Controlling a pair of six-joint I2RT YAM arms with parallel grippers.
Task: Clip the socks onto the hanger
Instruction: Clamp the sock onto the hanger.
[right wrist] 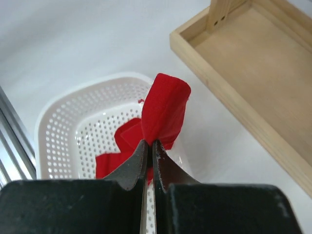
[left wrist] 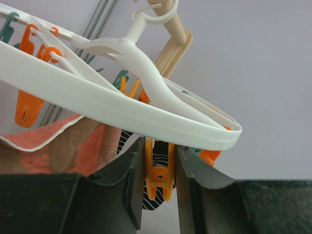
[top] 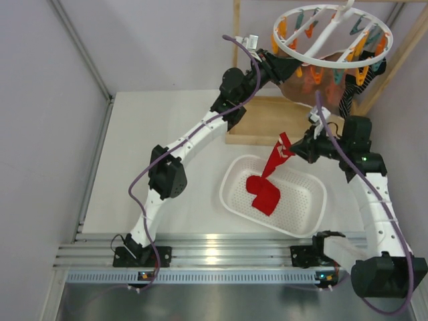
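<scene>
Reaching up high with the left gripper (left wrist: 160,146), squeezed on an orange clip (left wrist: 160,178) under the white hanger (left wrist: 122,105). Lifting with the right gripper (right wrist: 149,142), pinched tight on 1 red sock (right wrist: 165,109), up above the basket (right wrist: 58,126).

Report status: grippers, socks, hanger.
Left gripper squeezing orange clip on hanger. Right gripper shut on red sock, held above basket. Second red sock lies in basket. Salmon cloth hangs beside clip.
</scene>
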